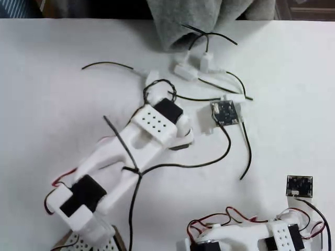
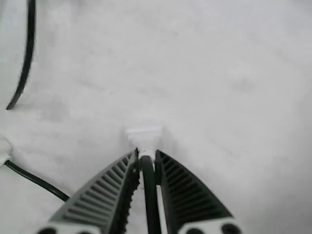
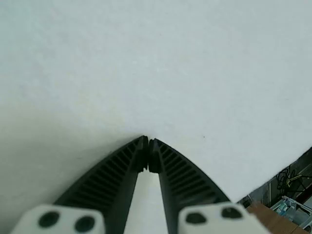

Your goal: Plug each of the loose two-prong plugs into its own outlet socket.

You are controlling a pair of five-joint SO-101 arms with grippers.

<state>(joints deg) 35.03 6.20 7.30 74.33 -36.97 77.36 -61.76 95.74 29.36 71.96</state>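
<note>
Left tool is clamped shut on a white plug. It's pinching the back end, right where the black cord comes out. The cord runs straight down the slot between the two ribbed fingers, and the plug body pokes out past the tips. Under it is plain white surface. Honestly can't tell if the plug is touching the surface or sitting just above it.

From the high view, the left arm stretches from the near left corner toward the middle of the surface. Its end sits just beside its own wrist camera board, a small dark square. The right arm's wrist camera board sits near the near right corner.

Two plugs already joined to their sockets lie side by side close to the far edge. They're right by a gray cloth that hangs over that edge, and thin black leads curl around them.

Right tool is shut too, tips pressed together with nothing between them, over bare surface. The right arm lies along the near edge with red wires looped over it.
</note>
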